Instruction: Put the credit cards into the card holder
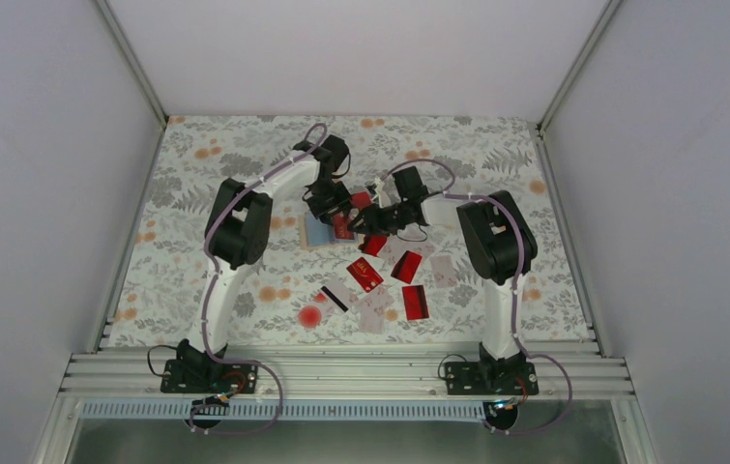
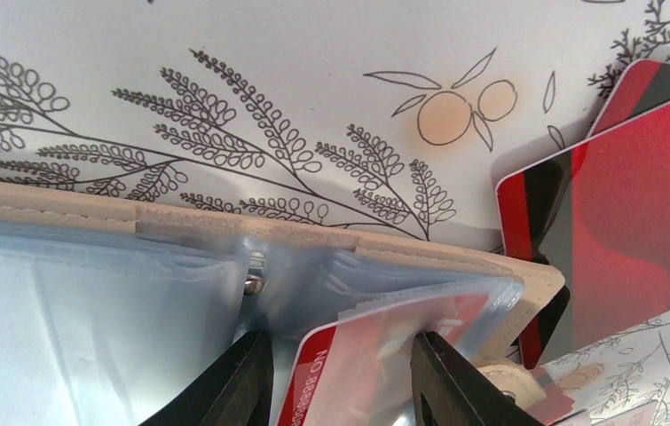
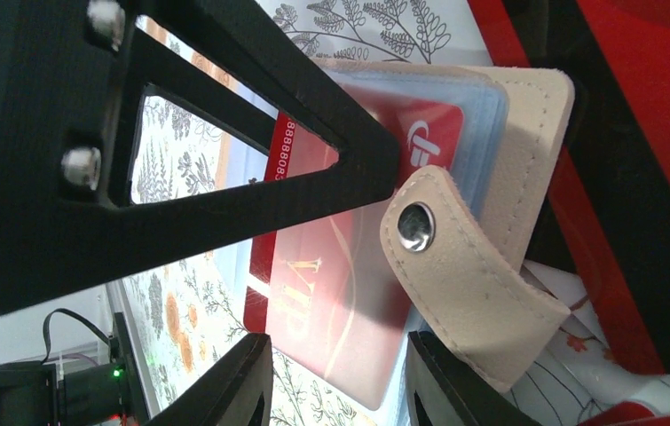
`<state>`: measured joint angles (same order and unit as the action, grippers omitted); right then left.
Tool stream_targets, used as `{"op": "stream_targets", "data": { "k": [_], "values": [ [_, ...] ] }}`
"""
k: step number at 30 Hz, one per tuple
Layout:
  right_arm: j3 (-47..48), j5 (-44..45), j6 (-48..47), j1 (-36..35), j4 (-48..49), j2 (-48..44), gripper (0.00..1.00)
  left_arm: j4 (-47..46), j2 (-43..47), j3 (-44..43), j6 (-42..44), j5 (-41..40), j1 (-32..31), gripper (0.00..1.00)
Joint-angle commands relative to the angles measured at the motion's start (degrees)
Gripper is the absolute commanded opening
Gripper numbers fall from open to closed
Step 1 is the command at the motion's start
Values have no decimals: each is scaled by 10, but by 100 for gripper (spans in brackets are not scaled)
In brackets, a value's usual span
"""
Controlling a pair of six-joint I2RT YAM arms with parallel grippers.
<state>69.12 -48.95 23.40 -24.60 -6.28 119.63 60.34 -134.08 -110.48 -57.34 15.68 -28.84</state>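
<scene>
Floral tablecloth; tan card holder lies open mid-table, red card half in its clear sleeve. Straddling the card, left gripper and right gripper stand part-spread; whether pinching, cannot tell. Card likely stiff, slick: hold by edges.

From above, the card holder is partly covered by the left gripper and the right gripper, and print on the credit cards is too small to read. The left wrist view's bottom edge cuts off the holder and the red card tucked in it; whether either gripper clamps anything cannot be told.
</scene>
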Motion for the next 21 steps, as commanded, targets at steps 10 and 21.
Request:
{"op": "stream_targets", "data": {
  "k": [10, 21],
  "values": [
    [51, 51, -43, 0, -99, -28, 39, -66, 21, 84, 151, 6, -17, 77],
    [42, 73, -26, 0, -102, -76, 39, -99, 88, 117, 240, -31, -13, 71]
  ]
}}
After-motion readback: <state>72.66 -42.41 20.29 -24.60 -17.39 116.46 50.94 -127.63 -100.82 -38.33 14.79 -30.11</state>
